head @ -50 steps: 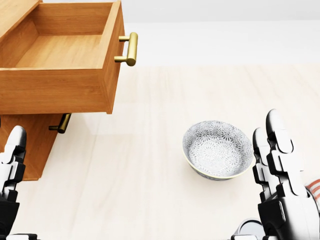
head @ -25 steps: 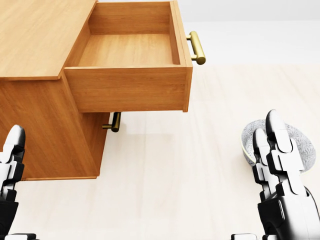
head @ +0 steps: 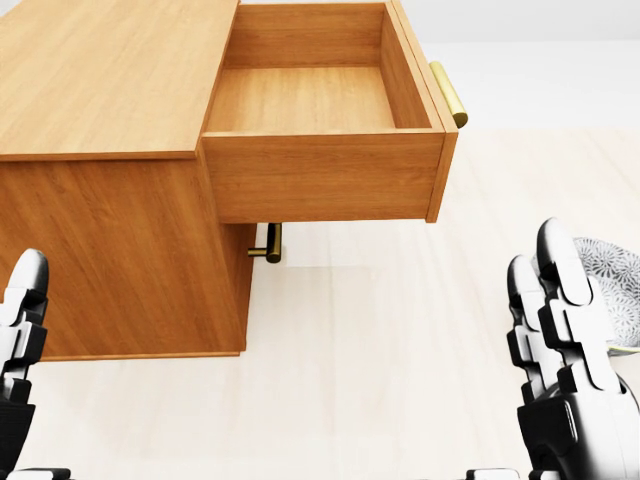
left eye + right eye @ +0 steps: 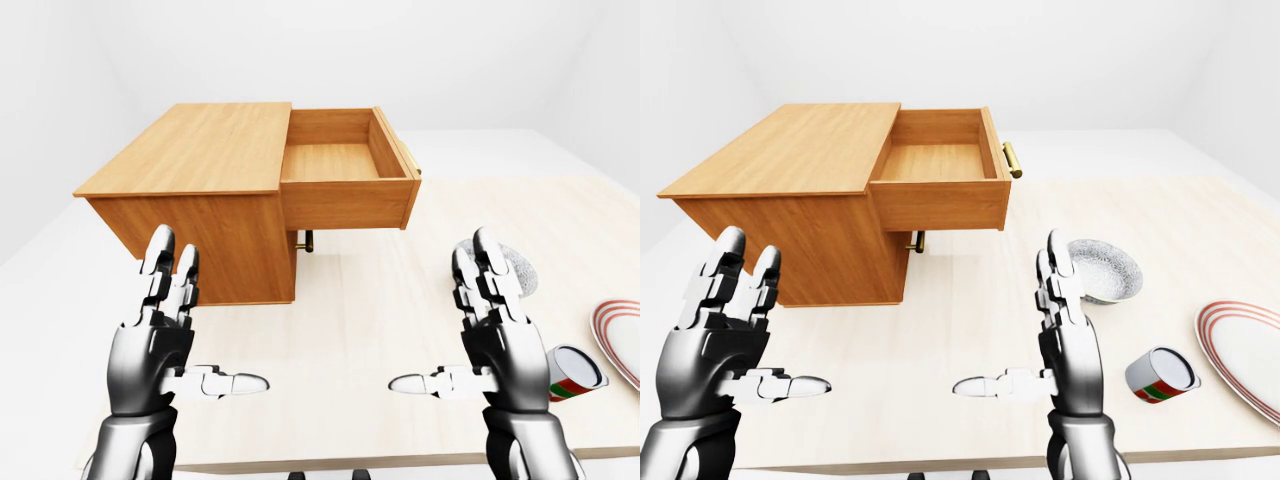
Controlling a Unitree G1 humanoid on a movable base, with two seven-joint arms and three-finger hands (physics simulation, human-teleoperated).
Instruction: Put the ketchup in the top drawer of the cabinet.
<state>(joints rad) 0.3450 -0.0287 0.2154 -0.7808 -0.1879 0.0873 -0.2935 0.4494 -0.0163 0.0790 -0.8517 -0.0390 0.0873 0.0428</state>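
Bright, even, diffuse light; white surroundings nearly washed out. Render sharp throughout, no blur, no noise. Soft faint shadow under pulled-out top drawer of light-brown wooden cabinet (image 4: pixel 346 186) on pale wood tabletop (image 4: pixel 970 300). Mild sheen on glossy silver-and-black robot fingers (image 4: pixel 160 262). Eye views wide-angle, slight stretch toward edges.

A pale, light-wood surface (image 4: pixel 970 300) carries everything. On its left part in the right-eye view stands a boxy honey-coloured wooden cabinet (image 4: pixel 790 200). Right of it sits a round grey-patterned ceramic bowl (image 4: pixel 1102 270). Nearer the bottom right, a small red, white and green can (image 4: pixel 1160 375) lies on its side, just beside a white plate with red rim rings (image 4: pixel 1245 355).
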